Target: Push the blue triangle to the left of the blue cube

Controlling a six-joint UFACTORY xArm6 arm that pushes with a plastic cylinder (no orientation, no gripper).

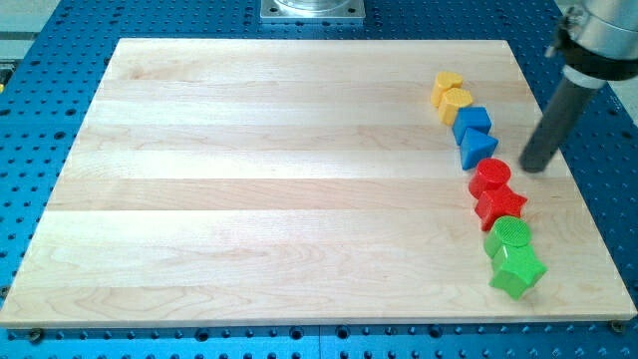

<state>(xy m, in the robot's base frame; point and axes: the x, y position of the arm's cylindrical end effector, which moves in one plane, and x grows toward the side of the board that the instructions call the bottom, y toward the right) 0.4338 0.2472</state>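
Pale wood makes up our surface (249,179), lying on a blue perforated base (50,30). Toward the view's right, blocks run in a curved line: two yellow blocks (451,94), the blue cube (473,122) touching the blue triangle (478,148) below it, two red blocks (494,191), two green blocks (513,257). We carry no claw; our tip (536,165) sits just right of the blue triangle, apart.

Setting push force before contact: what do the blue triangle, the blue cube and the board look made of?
Blue triangle and blue cube: probably painted wood or plastic, with uniform colour and a soft sheen; I can't tell which. Board: light wood, visible grain and plank seams, satin finish. My tip sits to the view's right of the triangle, apart.
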